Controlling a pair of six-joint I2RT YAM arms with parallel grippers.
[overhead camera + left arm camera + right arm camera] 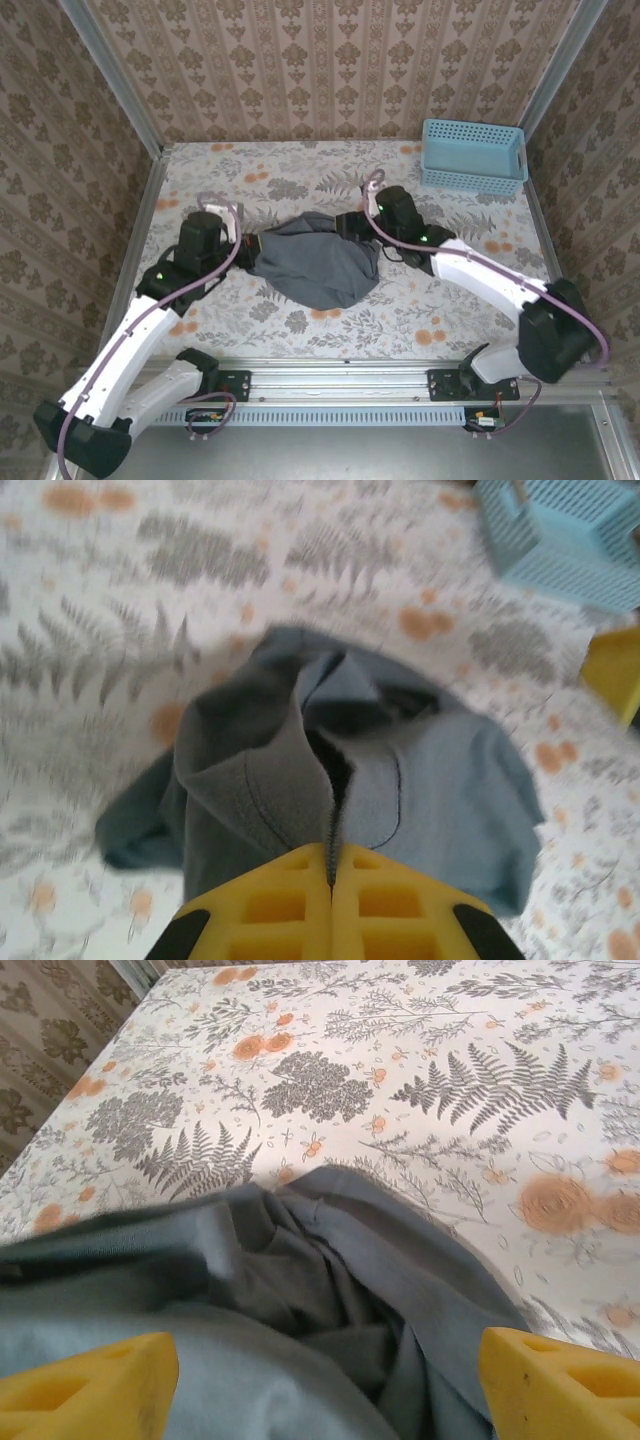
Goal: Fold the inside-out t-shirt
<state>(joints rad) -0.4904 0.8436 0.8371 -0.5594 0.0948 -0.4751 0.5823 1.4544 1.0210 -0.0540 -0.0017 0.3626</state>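
Observation:
The inside-out t-shirt hangs in dark slate-grey folds from my left gripper over the middle of the floral table. My left gripper sits at its left edge. In the left wrist view its yellow jaws are pressed together, with a seamed fold of the t-shirt pinched between them. My right gripper is at the t-shirt's upper right edge. In the right wrist view it is open, its yellow fingers set wide apart, with bunched t-shirt fabric hanging loose below and between them.
A light blue perforated basket stands at the back right corner of the table, and it also shows in the left wrist view. The patterned tabletop is walled by wallpapered panels on three sides. A metal rail runs along the near edge.

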